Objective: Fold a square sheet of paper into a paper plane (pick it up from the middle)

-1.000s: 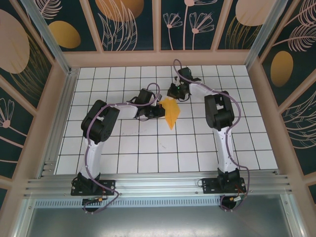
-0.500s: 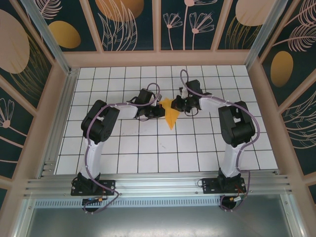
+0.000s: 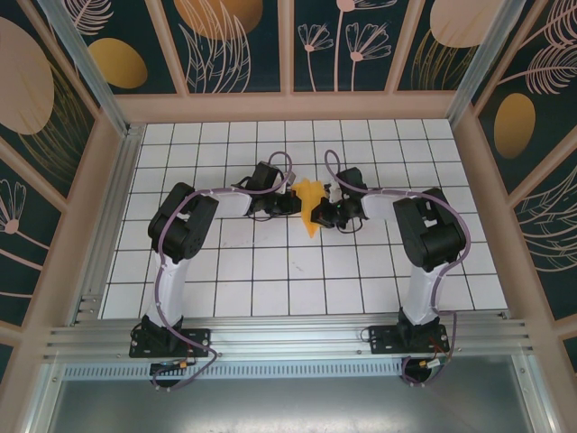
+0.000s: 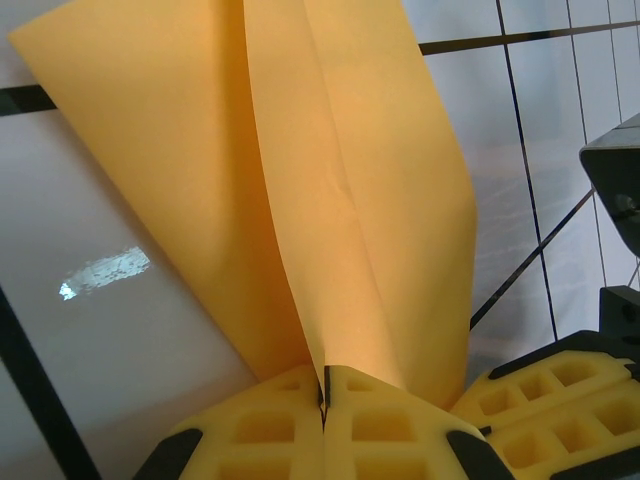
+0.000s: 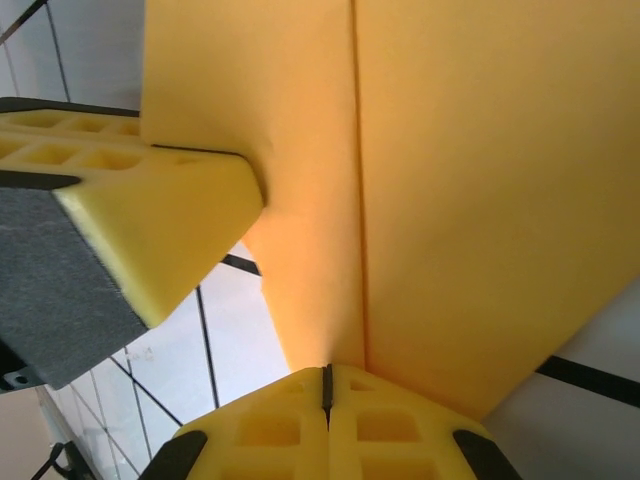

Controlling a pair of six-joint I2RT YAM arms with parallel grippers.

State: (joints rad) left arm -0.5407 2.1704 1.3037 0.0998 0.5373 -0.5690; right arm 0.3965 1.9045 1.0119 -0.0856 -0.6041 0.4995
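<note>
Plane (image 3: 311, 206): over the middle of the table (image 3: 225, 271), a little toward the far side. Its point is aimed near and its broad end far. It sits between my two grippers, one on each flank.

Pose: my left arm (image 3: 180, 225) rises from its base at the near left, bends at the elbow and reaches right, ending low at the plane's left edge. My right arm (image 3: 424, 230) rises from the near right, folds at the elbow and reaches left to the plane's right edge. The two wrists face each other across the paper.

Obscured: from above, both sets of fingertips are too small and dark to read against the paper. The wrist views crop the plane, cutting off both its tip and its broad end. I cannot tell whether its underside touches the table.

Tools: my left gripper (image 4: 323, 400) has its jaws pressed together, with a fold of the plane pinched in the seam. My right gripper (image 5: 326, 385) is likewise closed, and the paper's ridge line runs straight into its seam. In the right wrist view, one finger (image 5: 170, 220) of the left gripper lies against the paper.
</note>
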